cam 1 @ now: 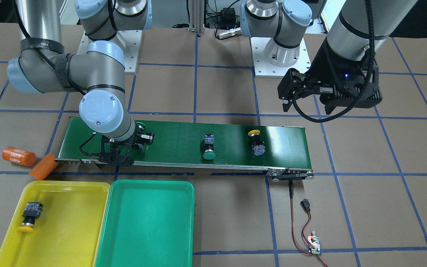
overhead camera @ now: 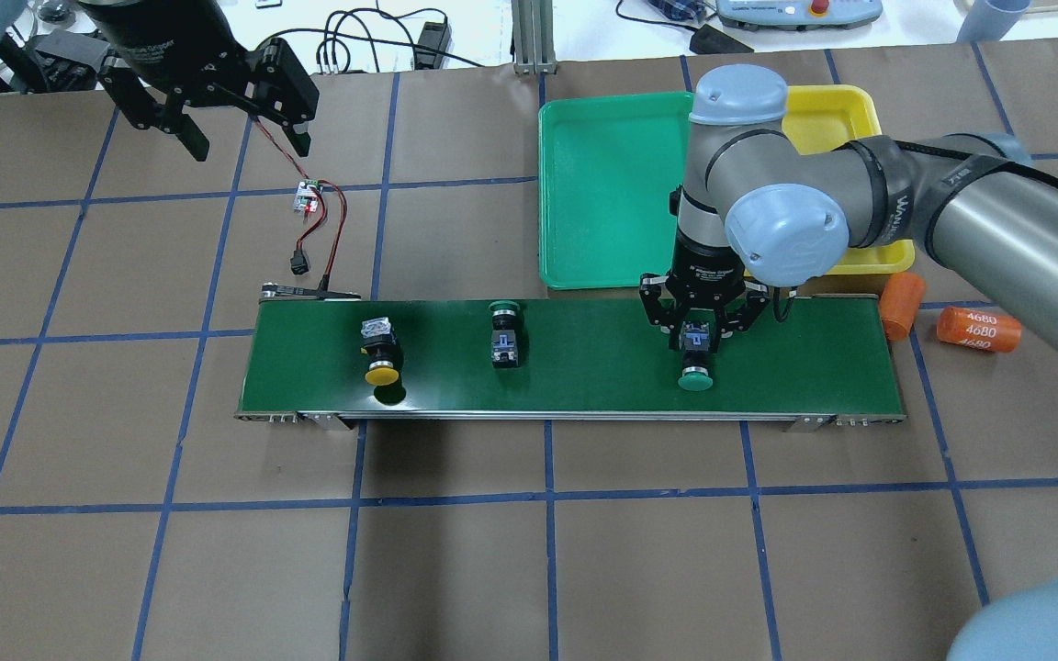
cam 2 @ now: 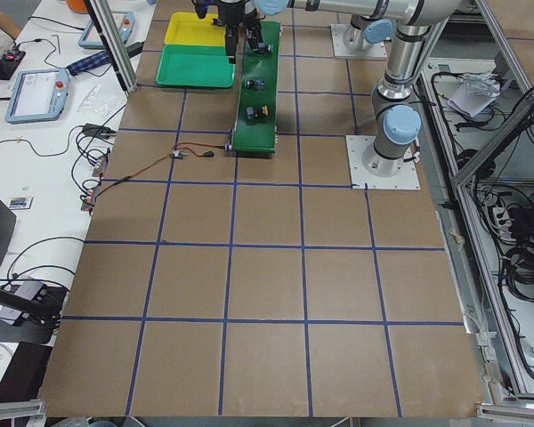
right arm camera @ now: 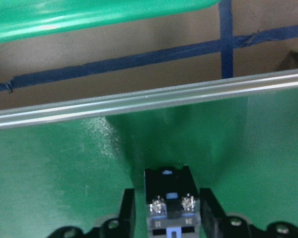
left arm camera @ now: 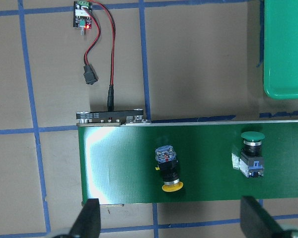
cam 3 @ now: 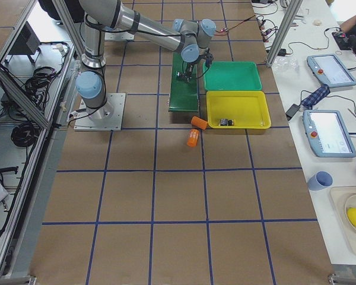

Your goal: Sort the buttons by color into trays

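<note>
Grasping the black-and-grey body of a green mushroom-capped push-button (overhead camera: 694,378) in the right claw (overhead camera: 694,338), down on the long dark-green conveyor belt (overhead camera: 584,363); shallow green plastic tray (overhead camera: 602,184) just beyond that claw. Holding the left claw (overhead camera: 249,138) released above the brown counter (overhead camera: 455,239), well apart from a yellow-capped push-button (overhead camera: 380,353) and a second green-capped push-button (overhead camera: 504,335) on the belt.
</note>
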Robot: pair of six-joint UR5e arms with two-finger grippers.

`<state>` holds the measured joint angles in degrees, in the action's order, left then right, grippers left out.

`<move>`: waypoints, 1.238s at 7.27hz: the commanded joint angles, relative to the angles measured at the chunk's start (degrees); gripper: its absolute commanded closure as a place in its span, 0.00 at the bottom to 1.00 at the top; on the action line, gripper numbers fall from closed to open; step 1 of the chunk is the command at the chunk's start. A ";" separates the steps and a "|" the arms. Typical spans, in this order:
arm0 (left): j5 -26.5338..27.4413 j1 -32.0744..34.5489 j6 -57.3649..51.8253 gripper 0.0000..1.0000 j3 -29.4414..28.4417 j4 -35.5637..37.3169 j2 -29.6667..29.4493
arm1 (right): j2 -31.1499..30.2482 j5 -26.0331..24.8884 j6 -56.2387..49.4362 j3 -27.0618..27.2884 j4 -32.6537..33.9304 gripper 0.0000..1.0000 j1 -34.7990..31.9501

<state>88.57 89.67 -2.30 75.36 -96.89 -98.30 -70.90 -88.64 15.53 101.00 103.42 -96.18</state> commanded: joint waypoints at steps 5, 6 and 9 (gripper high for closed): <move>3.82 -0.10 0.11 0.00 -1.09 -1.28 -0.05 | 2.49 -0.84 -0.94 -13.94 5.18 1.00 1.96; 3.81 -0.11 0.11 0.00 -1.00 -1.28 -0.31 | 7.57 -0.84 -1.02 -17.20 11.31 1.00 1.96; 3.72 0.16 0.28 0.00 -0.04 -1.02 0.48 | 13.67 -1.36 -2.69 -17.42 19.63 1.00 1.44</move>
<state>92.39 89.72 -2.07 74.70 -98.13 -98.16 -59.05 -89.71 13.47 83.37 120.93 -94.59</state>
